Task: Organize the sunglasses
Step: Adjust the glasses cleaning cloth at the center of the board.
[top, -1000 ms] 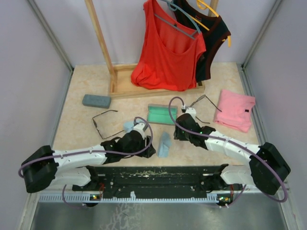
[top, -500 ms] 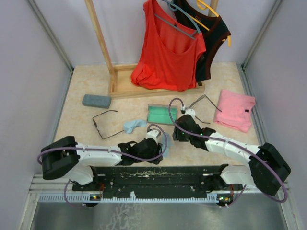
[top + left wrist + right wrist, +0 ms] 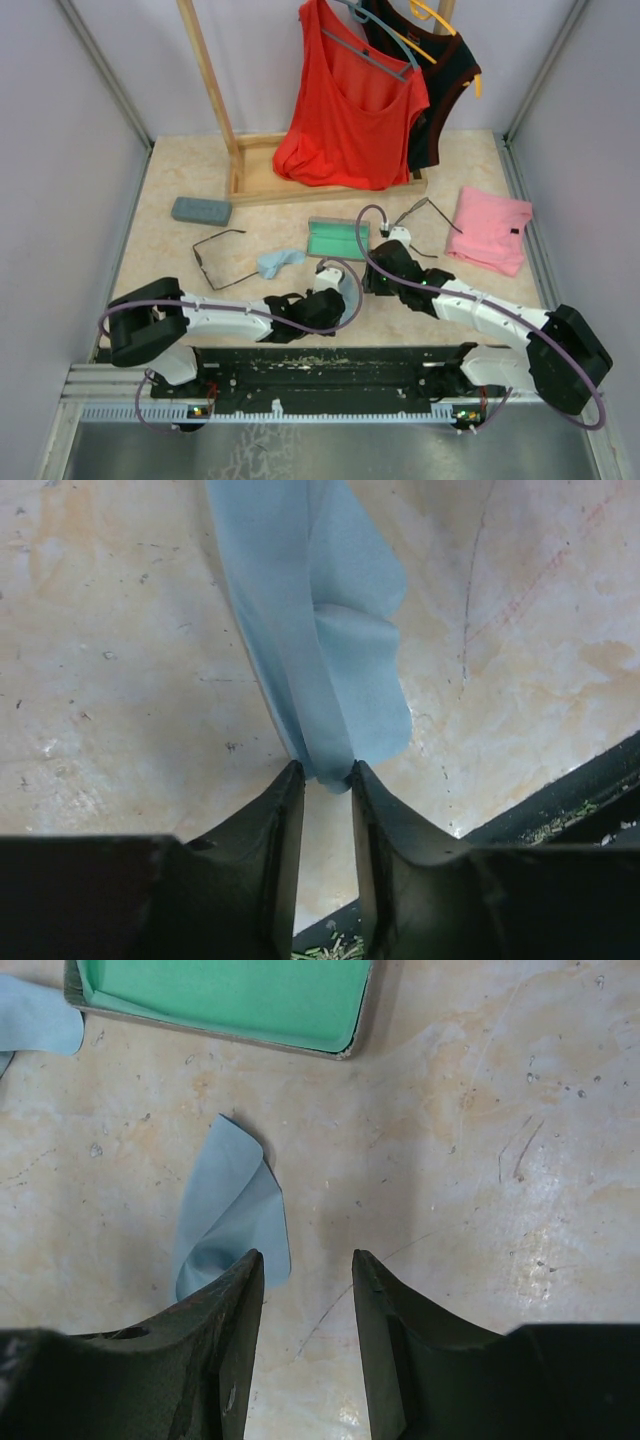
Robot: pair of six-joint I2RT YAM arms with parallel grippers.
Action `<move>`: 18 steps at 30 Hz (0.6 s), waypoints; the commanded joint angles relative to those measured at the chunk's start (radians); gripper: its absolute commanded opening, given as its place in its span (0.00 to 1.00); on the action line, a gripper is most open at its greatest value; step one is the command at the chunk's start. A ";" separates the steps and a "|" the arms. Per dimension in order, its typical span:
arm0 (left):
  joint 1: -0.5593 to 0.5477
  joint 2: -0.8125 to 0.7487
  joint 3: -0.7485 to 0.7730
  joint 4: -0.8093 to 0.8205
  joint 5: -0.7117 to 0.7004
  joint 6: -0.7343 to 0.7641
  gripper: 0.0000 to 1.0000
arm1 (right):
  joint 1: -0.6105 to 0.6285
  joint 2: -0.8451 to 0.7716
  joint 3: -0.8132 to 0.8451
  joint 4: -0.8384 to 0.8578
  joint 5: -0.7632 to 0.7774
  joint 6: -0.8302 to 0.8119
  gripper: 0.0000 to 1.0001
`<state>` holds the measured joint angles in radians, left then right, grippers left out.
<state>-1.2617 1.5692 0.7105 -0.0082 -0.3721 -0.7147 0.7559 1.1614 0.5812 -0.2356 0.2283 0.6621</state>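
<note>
In the overhead view, the first pair of sunglasses [image 3: 218,256] lies open on the table [image 3: 170,180] at centre left. It sits below the closed grey case [image 3: 200,210] and just left of a loose blue cloth [image 3: 278,262]. The second pair of sunglasses [image 3: 425,214] lies right of centre, between the open green-lined case [image 3: 338,240] and a folded pink garment [image 3: 492,228]. The right arm's wrist is just below it. The left gripper [image 3: 336,290] reaches in low from the left and meets a second blue cloth [image 3: 351,287]. The right gripper [image 3: 375,275] is just right of that cloth. A wooden rack [image 3: 212,100] with a red top [image 3: 345,110] and a black top [image 3: 440,80] stands at the back.

In the left wrist view, the left gripper [image 3: 322,775] pinches the lower corner of the second blue cloth [image 3: 320,620], which stands folded on the table.

In the right wrist view, the right gripper [image 3: 305,1258] is spread with only bare table between its fingers. The second blue cloth [image 3: 232,1215] lies below and behind the finger on the left of the frame. The open case [image 3: 230,995] fills the top edge, and the loose cloth [image 3: 35,1015] shows at upper left.
</note>
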 commanded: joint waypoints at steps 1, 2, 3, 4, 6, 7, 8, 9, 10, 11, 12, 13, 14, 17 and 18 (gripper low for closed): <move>-0.006 0.030 0.006 -0.111 -0.064 -0.008 0.30 | -0.007 -0.044 -0.009 0.007 0.032 0.000 0.41; -0.005 0.030 0.006 -0.120 -0.070 -0.002 0.27 | -0.007 -0.046 -0.009 0.005 0.034 0.000 0.41; -0.005 0.029 0.005 -0.134 -0.076 0.003 0.24 | -0.005 -0.049 -0.010 0.003 0.037 0.001 0.41; -0.005 0.028 0.006 -0.149 -0.084 0.008 0.21 | -0.007 -0.051 -0.011 0.003 0.038 0.001 0.41; -0.004 0.016 0.004 -0.179 -0.100 0.024 0.16 | -0.005 -0.052 -0.012 0.001 0.037 0.001 0.41; -0.004 0.004 0.001 -0.196 -0.106 0.034 0.15 | -0.006 -0.053 -0.013 0.000 0.036 0.001 0.41; -0.004 -0.012 -0.004 -0.213 -0.115 0.041 0.15 | -0.006 -0.055 -0.014 0.001 0.036 0.001 0.41; -0.004 -0.028 -0.012 -0.226 -0.122 0.052 0.15 | -0.006 -0.054 -0.015 0.002 0.034 0.001 0.41; 0.000 -0.051 -0.020 -0.238 -0.128 0.062 0.15 | -0.007 -0.053 -0.016 0.004 0.031 0.001 0.41; 0.005 -0.069 -0.031 -0.250 -0.140 0.066 0.16 | -0.007 -0.050 -0.018 0.006 0.029 0.000 0.41; 0.012 -0.087 -0.039 -0.255 -0.142 0.074 0.16 | -0.007 -0.049 -0.018 0.009 0.028 -0.001 0.41; 0.024 -0.102 -0.053 -0.257 -0.145 0.085 0.16 | -0.006 -0.047 -0.019 0.012 0.026 -0.001 0.41; 0.038 -0.116 -0.065 -0.256 -0.142 0.095 0.16 | -0.006 -0.045 -0.019 0.015 0.024 0.000 0.41; 0.088 -0.140 -0.087 -0.225 -0.124 0.155 0.16 | -0.007 -0.041 -0.022 0.024 0.014 0.001 0.41; 0.098 -0.142 -0.086 -0.228 -0.131 0.169 0.15 | -0.007 -0.040 -0.024 0.025 0.011 0.001 0.41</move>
<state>-1.2133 1.4525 0.6464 -0.1993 -0.4862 -0.6292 0.7559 1.1385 0.5625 -0.2523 0.2401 0.6628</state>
